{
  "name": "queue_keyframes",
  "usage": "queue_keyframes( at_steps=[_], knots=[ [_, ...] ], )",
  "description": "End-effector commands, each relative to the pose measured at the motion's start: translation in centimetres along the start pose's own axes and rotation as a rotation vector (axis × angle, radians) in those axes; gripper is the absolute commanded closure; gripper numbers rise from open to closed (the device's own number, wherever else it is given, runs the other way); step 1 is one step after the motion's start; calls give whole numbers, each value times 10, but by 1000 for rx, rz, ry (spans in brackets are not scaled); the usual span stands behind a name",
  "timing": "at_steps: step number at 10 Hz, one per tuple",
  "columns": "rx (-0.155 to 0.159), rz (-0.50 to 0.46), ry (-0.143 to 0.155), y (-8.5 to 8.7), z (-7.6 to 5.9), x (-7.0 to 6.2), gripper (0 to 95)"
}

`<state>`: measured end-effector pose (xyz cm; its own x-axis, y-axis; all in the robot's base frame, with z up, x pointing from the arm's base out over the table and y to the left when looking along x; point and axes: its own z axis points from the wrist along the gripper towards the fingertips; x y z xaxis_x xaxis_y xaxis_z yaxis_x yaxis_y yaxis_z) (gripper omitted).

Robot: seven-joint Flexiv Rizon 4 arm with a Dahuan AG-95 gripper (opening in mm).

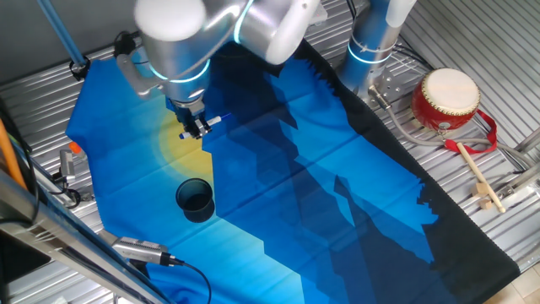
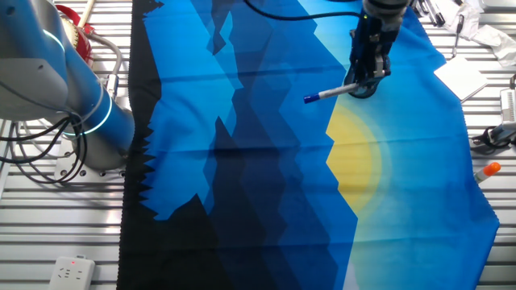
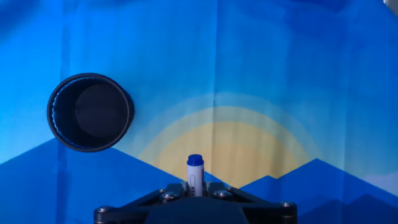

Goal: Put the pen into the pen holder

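Pen [image 2: 330, 93]: held off the blue cloth [image 1: 278, 169], clamped crosswise, blue tip sticking out to one side of the gripper.
Fingers [image 1: 196, 128]: closed narrow around the pen's barrel; nothing else touched.
Pen holder [image 1: 195, 199]: upright on the cloth, mouth open, near the fingers but apart from them, just past the yellow sun patch.
One fixed view: shows the red-and-cream drum [image 1: 447, 97] and a wooden drumstick [image 1: 481, 181] on the bench, well away from the pen holder.
Other fixed view: pen partly hidden; pen holder partly hidden behind the gripper.
Hand view: looks down into the pen holder [image 3: 90, 112]; pen tip [image 3: 195, 163] seen from the side.
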<state>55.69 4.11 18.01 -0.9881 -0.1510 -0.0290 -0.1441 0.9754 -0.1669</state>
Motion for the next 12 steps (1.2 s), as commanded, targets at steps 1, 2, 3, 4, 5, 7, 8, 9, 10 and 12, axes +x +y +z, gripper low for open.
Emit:
queue_keyframes(
  at_steps=[1,2,3,4,5,7,8,9,10,12],
  knots=[
    [-5,-28,29,1,0,-2,950],
    [-10,-56,35,1,0,-2,950],
    [-13,-75,35,1,0,-2,950],
    [-11,-94,35,1,0,-2,950],
    [-10,-107,35,1,0,-2,950],
    [-13,-119,38,1,0,-2,950],
    [-15,-115,47,1,0,-2,950],
    [-18,-108,62,1,0,-2,950],
    [-17,-86,66,1,0,-2,950],
    [-12,-94,65,1,0,-2,950]
  ],
)
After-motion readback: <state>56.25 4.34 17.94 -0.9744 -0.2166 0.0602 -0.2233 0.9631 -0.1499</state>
